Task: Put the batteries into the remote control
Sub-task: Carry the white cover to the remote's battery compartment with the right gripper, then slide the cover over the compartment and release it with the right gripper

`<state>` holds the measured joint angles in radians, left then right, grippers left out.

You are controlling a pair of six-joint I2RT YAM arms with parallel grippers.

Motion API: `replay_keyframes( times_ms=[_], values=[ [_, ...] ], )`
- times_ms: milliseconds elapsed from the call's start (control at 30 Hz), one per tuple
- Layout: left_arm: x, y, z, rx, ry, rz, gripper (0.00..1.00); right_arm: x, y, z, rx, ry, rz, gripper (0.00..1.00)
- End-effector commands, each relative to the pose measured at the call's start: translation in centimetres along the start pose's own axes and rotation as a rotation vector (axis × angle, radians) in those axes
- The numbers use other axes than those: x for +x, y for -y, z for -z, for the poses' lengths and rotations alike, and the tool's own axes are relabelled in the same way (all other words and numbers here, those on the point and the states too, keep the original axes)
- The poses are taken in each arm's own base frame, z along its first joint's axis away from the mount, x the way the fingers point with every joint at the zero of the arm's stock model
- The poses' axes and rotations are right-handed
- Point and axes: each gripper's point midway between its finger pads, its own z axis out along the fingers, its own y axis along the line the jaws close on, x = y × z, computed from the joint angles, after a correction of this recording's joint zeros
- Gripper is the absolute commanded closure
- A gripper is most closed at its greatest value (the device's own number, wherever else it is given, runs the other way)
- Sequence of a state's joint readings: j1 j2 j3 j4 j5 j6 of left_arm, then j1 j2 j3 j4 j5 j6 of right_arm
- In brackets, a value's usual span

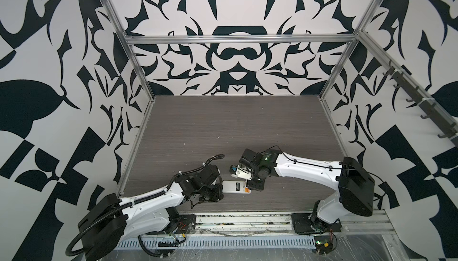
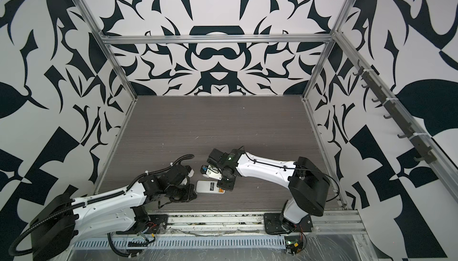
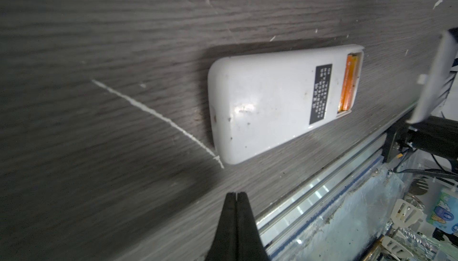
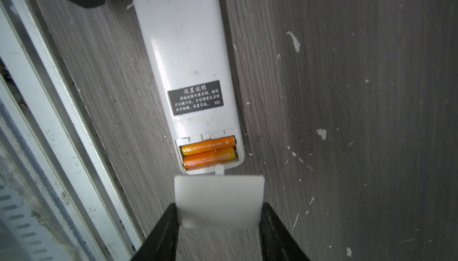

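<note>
Robot lab cell: alu frame (image 1: 238, 39), patterned walls (image 1: 49, 73), bench (image 1: 235, 123).

White remote control (image 4: 183, 56) face-down, 2 orange batteries (image 4: 208, 151) seated

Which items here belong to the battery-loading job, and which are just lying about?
Job:
- remote control, face down
- two batteries, in its open compartment
- white cover, in the right gripper

Lying about:
- white paint flecks on the table
</note>
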<state>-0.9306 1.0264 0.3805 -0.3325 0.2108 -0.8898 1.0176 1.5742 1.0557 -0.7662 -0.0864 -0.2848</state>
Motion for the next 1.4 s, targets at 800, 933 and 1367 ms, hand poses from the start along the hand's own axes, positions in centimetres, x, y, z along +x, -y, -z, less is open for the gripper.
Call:
replay_keyframes(
  times_ms=[800, 933, 1367],
  values=[
    [0.7, -1.3, 1.1, 0.026, 0.007, 0.049, 1.0, -0.5, -0.5, -2.1, 0.0, -0.098, 0.134, 0.98],
    [0.7, -1.2, 1.1, 0.027, 0.007, 0.049, 1.0, -0.6, -0.4, -2.2, 0.008, -0.096, 0.138, 0.98],
    [0.6, -1.3, 1.2, 0.03, 0.009, 0.05, 1.0, -0.6, -0.5, -2.8, 0.005, -0.115, 0.146, 0.99]
  ],
)
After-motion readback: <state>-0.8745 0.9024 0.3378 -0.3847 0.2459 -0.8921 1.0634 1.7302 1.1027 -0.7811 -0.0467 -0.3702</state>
